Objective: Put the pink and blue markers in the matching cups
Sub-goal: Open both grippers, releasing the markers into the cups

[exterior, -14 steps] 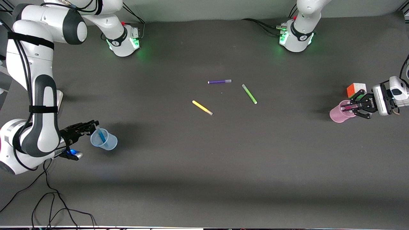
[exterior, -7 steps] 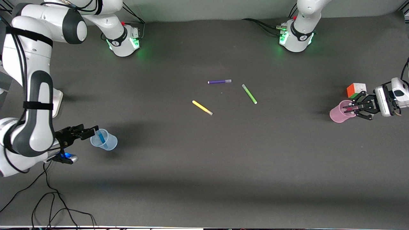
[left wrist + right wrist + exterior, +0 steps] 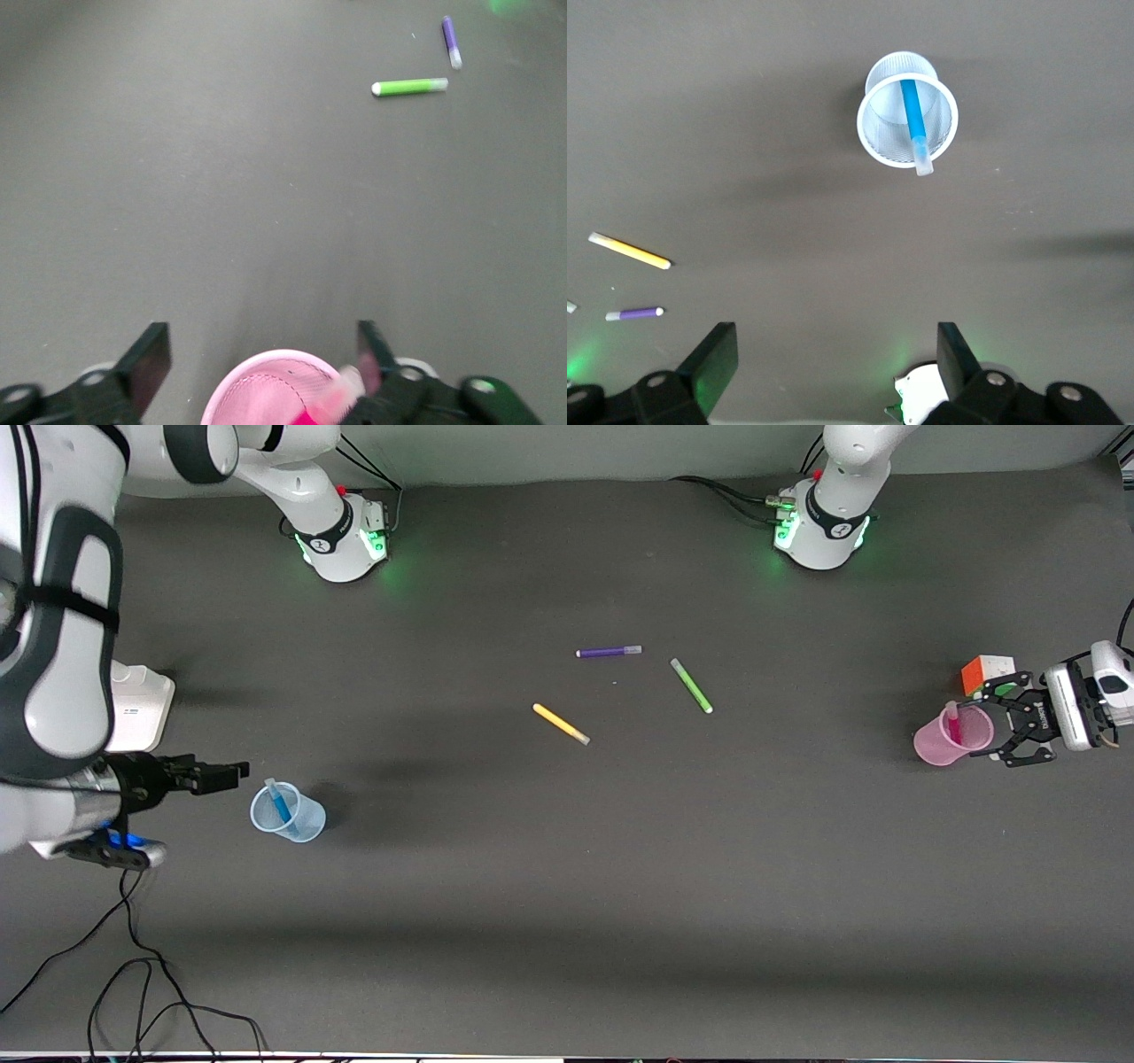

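The pale blue cup (image 3: 288,813) stands upright near the right arm's end of the table, with the blue marker (image 3: 282,804) leaning inside it. My right gripper (image 3: 232,772) is open and empty, beside the cup and apart from it. The right wrist view shows the cup (image 3: 908,122), the marker (image 3: 912,115) and the open gripper (image 3: 833,363). The pink cup (image 3: 952,735) stands near the left arm's end and holds the pink marker (image 3: 952,724). My left gripper (image 3: 982,728) is open beside its rim. The left wrist view shows the cup (image 3: 275,390), the marker (image 3: 332,403) and the gripper (image 3: 266,363).
A purple pen (image 3: 609,652), a green pen (image 3: 691,685) and a yellow pen (image 3: 561,724) lie mid-table. A colour cube (image 3: 986,673) sits next to the pink cup, farther from the front camera. A white box (image 3: 137,708) sits at the right arm's end. Cables (image 3: 133,992) lie near the front edge.
Both grippers have let go of their markers and the right one has risen away from its cup. The left gripper has opened wider. Both markers stay in their cups.
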